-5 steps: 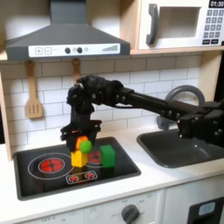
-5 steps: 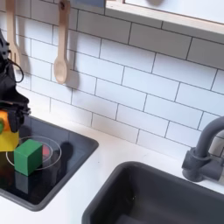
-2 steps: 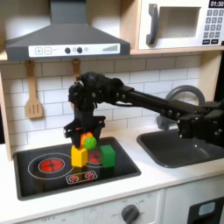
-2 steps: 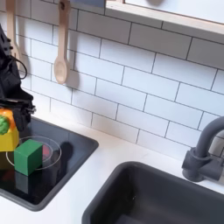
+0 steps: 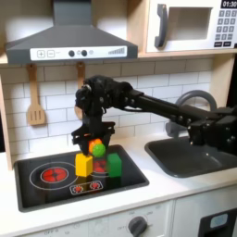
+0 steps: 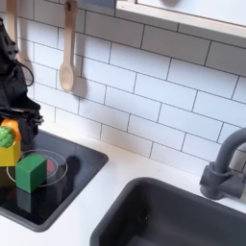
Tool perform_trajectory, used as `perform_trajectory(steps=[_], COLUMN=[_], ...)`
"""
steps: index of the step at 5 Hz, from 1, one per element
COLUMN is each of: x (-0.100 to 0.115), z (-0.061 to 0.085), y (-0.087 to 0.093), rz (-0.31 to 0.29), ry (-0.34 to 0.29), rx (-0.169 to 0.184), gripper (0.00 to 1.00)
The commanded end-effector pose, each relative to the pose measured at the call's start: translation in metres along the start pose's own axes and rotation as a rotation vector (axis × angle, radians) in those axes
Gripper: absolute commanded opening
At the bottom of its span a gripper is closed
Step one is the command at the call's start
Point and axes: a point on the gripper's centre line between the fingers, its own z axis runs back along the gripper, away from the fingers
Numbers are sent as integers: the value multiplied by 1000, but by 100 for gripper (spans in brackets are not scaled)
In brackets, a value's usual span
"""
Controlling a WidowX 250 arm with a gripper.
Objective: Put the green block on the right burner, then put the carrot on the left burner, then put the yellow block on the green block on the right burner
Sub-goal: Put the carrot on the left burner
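Your carrot point(image 5: 94, 146) is off the hob, hanging in the gripper point(image 5: 93, 143), which is clamped on it: an orange body with a rounded green leafy end facing the camera in the first exterior view. In that view it hangs above the hob point(image 5: 37, 190), over the gap between the yellow block point(image 5: 83, 166) and the green block point(image 5: 114, 165). The second exterior view puts the carrot point(image 6: 9, 135) at its far left edge, green end down, with the gripper point(image 6: 12, 130) partly cut off by the frame.

Only the first exterior view gives you the whole cooktop: the left burner point(image 5: 54, 173) with its red centre lies bare, and the yellow block stands just beside it toward the first exterior view's right. The second exterior view shows you what the first hides: the green block point(image 6: 31, 172) sits at the edge of the right burner point(image 6: 55, 168), a plain bright cube.

Against a second ago, the carrot has been carried up and toward the first exterior view's right; both blocks have not moved.

Further out you have a wooden spoon point(image 6: 65, 69) on the tiled wall, a sink point(image 6: 183, 216) and a grey tap point(image 6: 223, 173).
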Motion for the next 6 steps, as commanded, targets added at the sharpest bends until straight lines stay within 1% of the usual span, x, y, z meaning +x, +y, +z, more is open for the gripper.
perform_trajectory(steps=[1, 2, 3, 4, 5, 6], x=[4, 6, 10, 18, 21, 25], z=[-1, 1, 3, 3, -4, -18], y=[23, 40, 50, 55, 68, 84], rz=[56, 88, 116, 135, 158, 184], ry=[-4, -2, -5, -5, 3, 22], rx=[1, 13, 14, 15, 27, 40], gripper=[0, 0, 0, 0, 0, 0])
